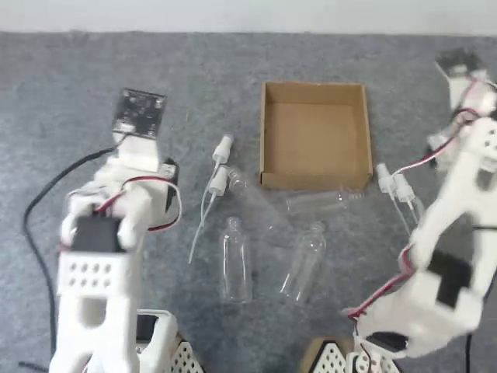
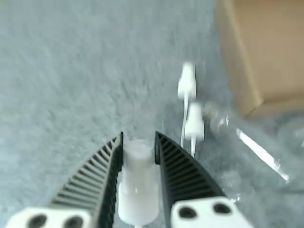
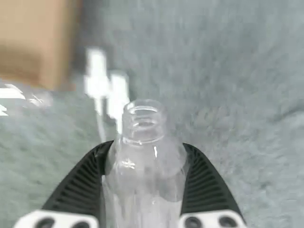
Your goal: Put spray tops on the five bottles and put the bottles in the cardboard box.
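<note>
My left pincer (image 2: pixel 137 140) is clamped on a spray top (image 2: pixel 137 190), held off one side of the cardboard box (image 1: pixel 314 180), where two more spray tops (image 1: pixel 223 149) lie near that wall. My right pincer (image 3: pixel 145 149) is closed around a clear bottle (image 3: pixel 142 128) at its shoulder, with the neck uncapped. It is off the box's opposite side, near another pair of spray tops (image 3: pixel 97 64). Four other bottles (image 1: pixel 234 260) lie on the grey table (image 1: pixel 62 78) in front of the box.
</note>
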